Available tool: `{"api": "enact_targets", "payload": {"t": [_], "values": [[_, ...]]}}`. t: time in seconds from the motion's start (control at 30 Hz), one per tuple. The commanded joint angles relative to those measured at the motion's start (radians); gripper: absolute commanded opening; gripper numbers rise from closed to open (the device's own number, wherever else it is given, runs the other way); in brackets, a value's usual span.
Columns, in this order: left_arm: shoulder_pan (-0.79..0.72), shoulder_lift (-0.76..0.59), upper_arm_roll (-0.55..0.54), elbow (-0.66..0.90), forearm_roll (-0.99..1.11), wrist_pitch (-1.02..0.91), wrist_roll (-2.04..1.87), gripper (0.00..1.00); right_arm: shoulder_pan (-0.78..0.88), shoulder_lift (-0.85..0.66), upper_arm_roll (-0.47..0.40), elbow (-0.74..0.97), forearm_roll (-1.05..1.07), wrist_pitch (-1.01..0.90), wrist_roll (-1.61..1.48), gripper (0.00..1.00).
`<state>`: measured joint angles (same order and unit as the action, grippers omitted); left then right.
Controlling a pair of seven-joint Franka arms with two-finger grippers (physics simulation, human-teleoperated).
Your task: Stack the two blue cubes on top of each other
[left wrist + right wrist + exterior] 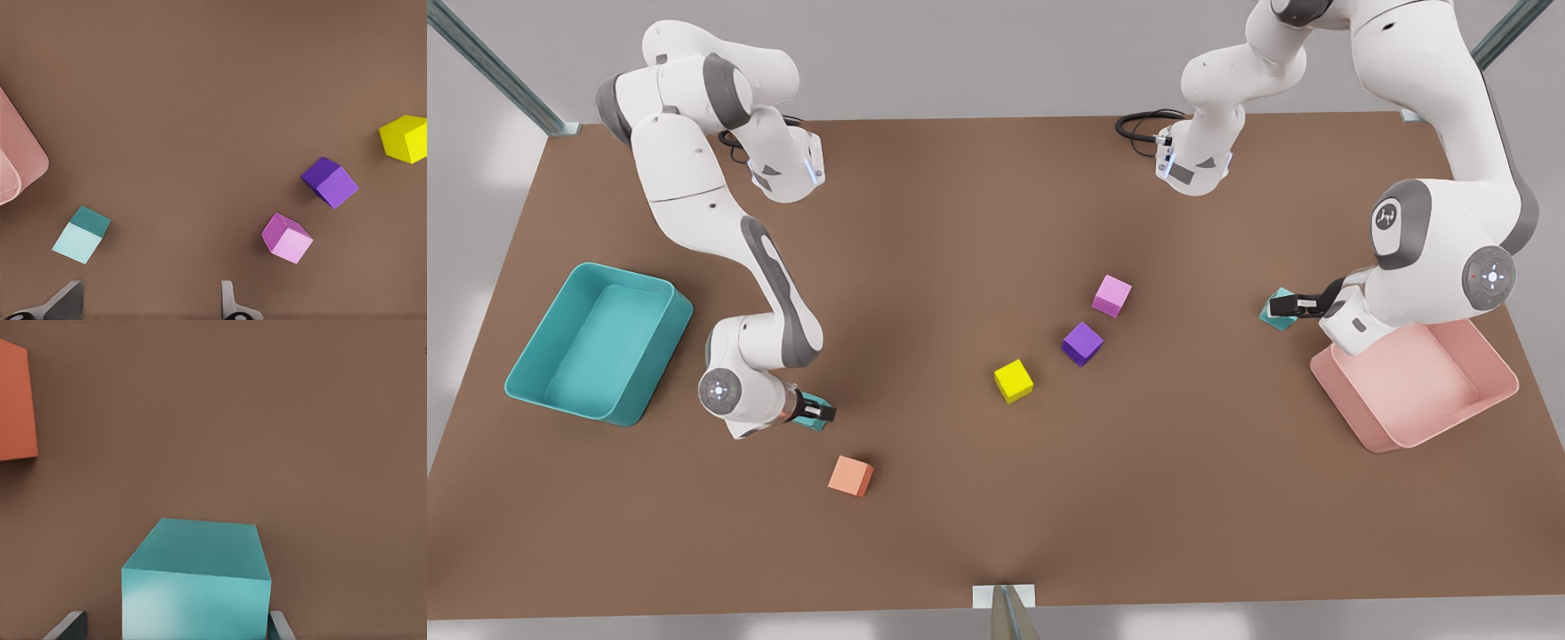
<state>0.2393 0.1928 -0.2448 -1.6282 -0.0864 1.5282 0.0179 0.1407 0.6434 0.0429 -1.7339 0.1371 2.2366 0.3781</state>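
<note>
From the front, both arms are bent over the brown table (960, 222), the right gripper down at one blue cube and the left still well above the other; the two cubes sit well apart at opposite sides.

On the front view's left, the right gripper (818, 413) is at table level around one blue cube (811, 425), between the teal bin (654, 356) and the orange cube (850, 476). Little of that cube shows from the front. The right wrist view (175, 627) gives it plainly: the cube (197, 587) sits on the table between the fingers (70, 623), one finger against its side and a strip of table between it and the other, so the pincer is released, not clenched. The orange cube (15, 403) lies off to one side.

On the front view's right, the left gripper (1282, 307) covers most of the second blue cube (1279, 320), just beside the pink bin (1387, 427). The left wrist view (147, 307) shows its fingers (67, 303) spread wide with bare table between them, and the cube (81, 233) resting whole on the table well below them, ungrasped, close to the bin's corner (20, 157).

Between the arms lie the pink cube (1112, 295) (287, 238), the purple cube (1082, 343) (330, 182) and the yellow cube (1014, 380) (405, 138), in a loose diagonal row
</note>
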Motion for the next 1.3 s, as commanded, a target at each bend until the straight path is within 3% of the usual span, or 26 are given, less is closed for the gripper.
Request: {"api": "enact_targets", "payload": {"t": [0.0, 0.3, 0.37, 0.47, 0.63, 0.83, 0.9, 1.03, 1.27], "values": [[0.000, -0.001, -0.001, 0.001, 0.001, -0.002, 0.001, 1.00, -0.001, 0.013, -0.001, 0.000, 0.003, 0.009, 0.105, 1.00], [0.000, 0.005, -0.001, -0.001, 0.001, -0.002, 0.001, 1.00, 0.007, 0.042, 0.000, 0.002, 0.001, 0.009, 0.125, 0.99], [0.000, 0.005, -0.001, 0.001, 0.001, 0.000, 0.001, 1.00, 0.007, 0.053, 0.000, 0.010, -0.001, 0.009, 0.125, 0.91], [0.017, 0.004, 0.001, 0.014, 0.001, -0.019, 0.002, 1.00, 0.003, 0.058, 0.000, 0.010, -0.001, -0.002, 0.113, 0.61], [0.015, 0.005, 0.001, 0.017, 0.002, -0.019, 0.001, 1.00, 0.008, 0.015, 0.048, 0.128, -0.002, -0.077, 0.119, 0.61], [0.017, 0.007, -0.001, 0.017, 0.002, -0.019, 0.001, 1.00, 0.177, -0.105, 0.074, 0.184, 0.004, -0.121, 0.296, 0.62], [0.015, 0.007, -0.001, 0.017, 0.002, -0.019, 0.001, 1.00, 0.307, 0.011, 0.072, 0.368, 0.004, -0.121, 0.574, 0.62], [0.015, 0.016, -0.001, 0.017, 0.002, -0.019, 0.001, 1.00, 0.447, 0.278, 0.061, 0.753, -0.013, -0.089, 0.835, 0.62], [0.017, 0.022, 0.001, 0.017, 0.002, -0.019, -0.001, 1.00, 0.620, 0.312, -0.005, 0.771, -0.034, -0.072, 0.975, 0.62]]}}
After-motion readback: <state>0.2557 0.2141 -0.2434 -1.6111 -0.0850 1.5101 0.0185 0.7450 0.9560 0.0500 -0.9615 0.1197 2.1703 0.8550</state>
